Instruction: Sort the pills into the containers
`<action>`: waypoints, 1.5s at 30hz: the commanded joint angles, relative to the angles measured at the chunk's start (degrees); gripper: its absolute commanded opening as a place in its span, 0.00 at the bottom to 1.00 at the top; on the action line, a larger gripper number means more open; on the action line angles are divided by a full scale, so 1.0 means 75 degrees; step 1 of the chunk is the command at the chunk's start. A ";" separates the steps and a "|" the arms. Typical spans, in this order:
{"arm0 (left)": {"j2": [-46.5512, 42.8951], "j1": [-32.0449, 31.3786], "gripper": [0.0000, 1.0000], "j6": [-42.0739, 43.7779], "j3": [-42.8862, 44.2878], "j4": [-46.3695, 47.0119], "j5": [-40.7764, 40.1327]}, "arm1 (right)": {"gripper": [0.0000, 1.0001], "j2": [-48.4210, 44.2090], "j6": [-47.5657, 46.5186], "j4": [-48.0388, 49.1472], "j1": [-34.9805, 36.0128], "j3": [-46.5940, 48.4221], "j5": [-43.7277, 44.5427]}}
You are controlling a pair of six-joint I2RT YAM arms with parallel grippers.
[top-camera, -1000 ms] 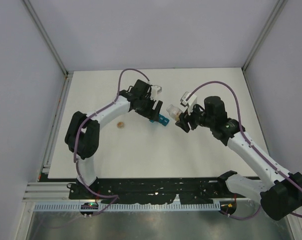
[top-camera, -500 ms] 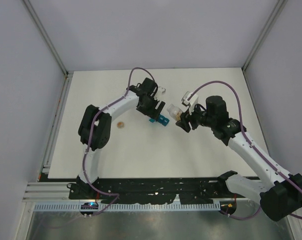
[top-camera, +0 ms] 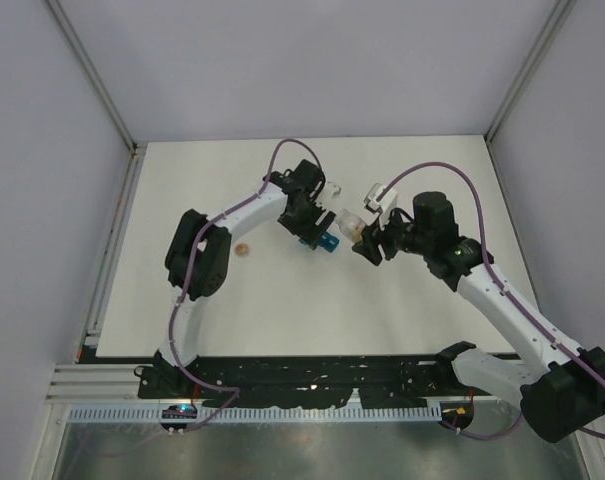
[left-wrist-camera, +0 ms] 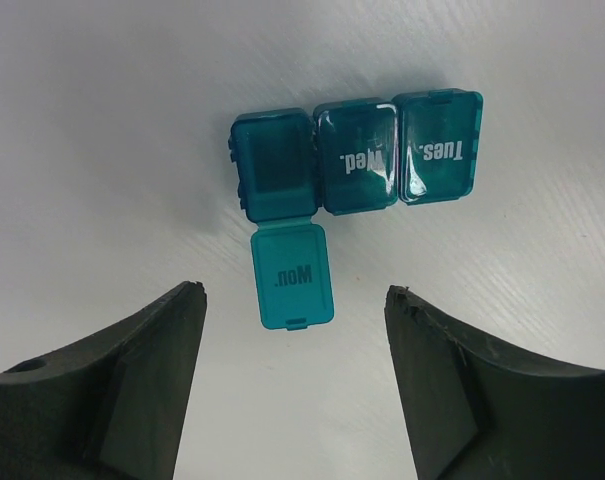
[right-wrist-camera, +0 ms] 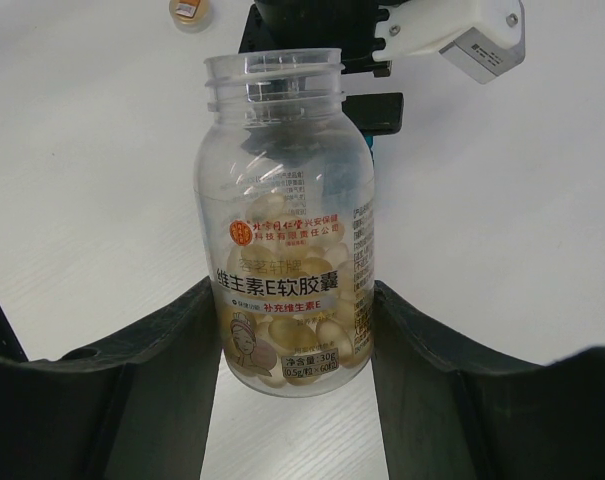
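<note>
Two white robot arms, bolted at the near edge of a pale tabletop [top-camera: 182, 300], reach inward toward each other at mid-table. Nearest of the loose items, a small round tan cap [top-camera: 242, 249] lies by itself on the tabletop to the left arm's side, apart from everything else. Just beyond it and to the right sits the teal pill organiser [left-wrist-camera: 354, 160], a strip of three joined compartments flat on the surface. The compartments marked "Wed." and "Tues." are closed, while the third compartment [left-wrist-camera: 274, 165] stands open, its hinged "Mon." lid [left-wrist-camera: 293, 275] folded out flat beside it.

The left hand [left-wrist-camera: 292, 291] hangs over the organiser with its dark fingers spread wide and nothing between them (seen from its wrist camera, the open lid lies in the gap between the two fingertips). Just to the right, the right hand [right-wrist-camera: 294, 300] is clamped on the lower sides of a clear plastic bottle [right-wrist-camera: 282, 200] bearing a Chinese-language label. The bottle is uncapped, its open mouth pointing away from the wrist toward the left arm and the organiser. Pale yellowish pills [right-wrist-camera: 292, 340] are heaped in the bottle's base end, between the gripping fingers
</note>
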 commanded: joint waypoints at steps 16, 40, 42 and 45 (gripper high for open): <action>0.0551 -0.0091 0.62 0.0427 0.0916 -0.0626 -0.0172 | 0.05 -0.0322 0.0053 0.0308 -0.0108 0.0048 -0.0255; 0.0516 -0.0244 0.40 0.0826 0.0846 -0.0602 0.0168 | 0.06 -0.0299 0.0088 0.0273 -0.0178 0.0036 -0.0349; 0.0481 -0.0255 0.39 0.0861 0.0811 -0.0626 0.0145 | 0.05 -0.0299 0.0088 0.0273 -0.0190 0.0036 -0.0360; 0.0329 -0.0244 0.38 0.0966 0.0694 -0.0649 0.0145 | 0.06 -0.0299 0.0076 0.0273 -0.0190 0.0036 -0.0372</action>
